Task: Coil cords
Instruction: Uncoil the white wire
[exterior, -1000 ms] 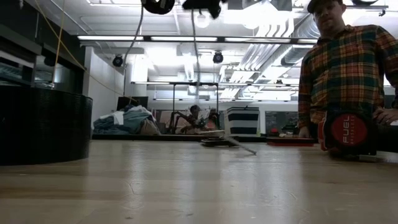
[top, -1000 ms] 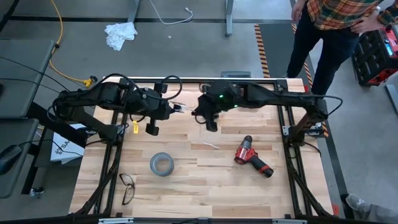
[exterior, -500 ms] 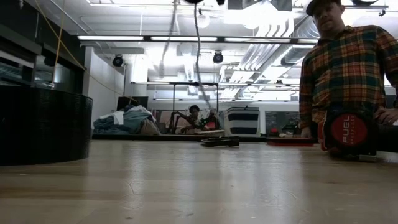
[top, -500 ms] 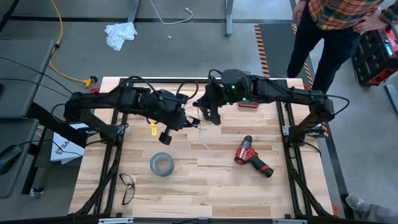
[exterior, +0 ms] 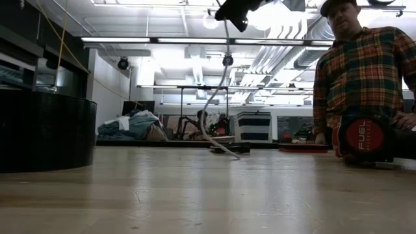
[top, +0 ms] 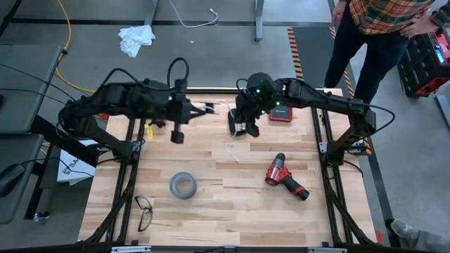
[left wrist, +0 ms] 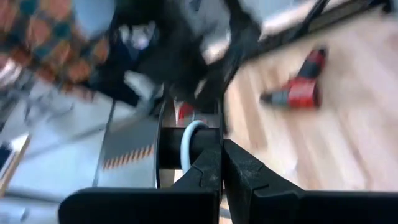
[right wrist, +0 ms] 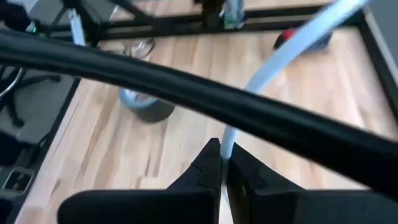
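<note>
High view: the left gripper and right gripper hang near each other over the table's far edge, the white cord trailing below the right one to the wood. Low view: the cord drops from the right gripper to the tabletop. Wrist views: the left fingers pinch the cord; the right fingers are pressed together on the cord, tape roll beyond.

floor: grey concrete floor, yellow cable, crumpled white cloth
ceiling: long bright strip lights
</note>
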`<state>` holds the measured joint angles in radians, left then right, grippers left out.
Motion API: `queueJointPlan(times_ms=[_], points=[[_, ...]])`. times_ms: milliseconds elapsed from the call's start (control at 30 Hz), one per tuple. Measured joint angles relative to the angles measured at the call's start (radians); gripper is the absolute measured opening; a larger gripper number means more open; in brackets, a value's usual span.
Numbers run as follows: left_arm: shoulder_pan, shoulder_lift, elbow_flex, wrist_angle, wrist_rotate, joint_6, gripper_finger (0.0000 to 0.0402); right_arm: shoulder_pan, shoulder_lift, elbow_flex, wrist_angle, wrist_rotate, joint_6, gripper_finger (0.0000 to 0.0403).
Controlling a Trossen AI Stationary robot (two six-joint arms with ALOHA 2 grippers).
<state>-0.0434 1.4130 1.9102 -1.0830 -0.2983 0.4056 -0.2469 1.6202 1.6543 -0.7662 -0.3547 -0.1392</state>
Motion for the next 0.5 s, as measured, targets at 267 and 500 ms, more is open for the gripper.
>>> queueJointPlan(times_ms=[267,500], points=[[0.069,-0.006,-0.062,-0.201,0.009,-0.063,0.0,0.028,-0.043,0.0,-0.063,-0.005,0.006,0.0],[0.125,-0.005,-0.27,-0.185,0.135,-0.055,0.0,0.064,-0.091,0.0,-0.017,-0.006,0.046,0.0]])
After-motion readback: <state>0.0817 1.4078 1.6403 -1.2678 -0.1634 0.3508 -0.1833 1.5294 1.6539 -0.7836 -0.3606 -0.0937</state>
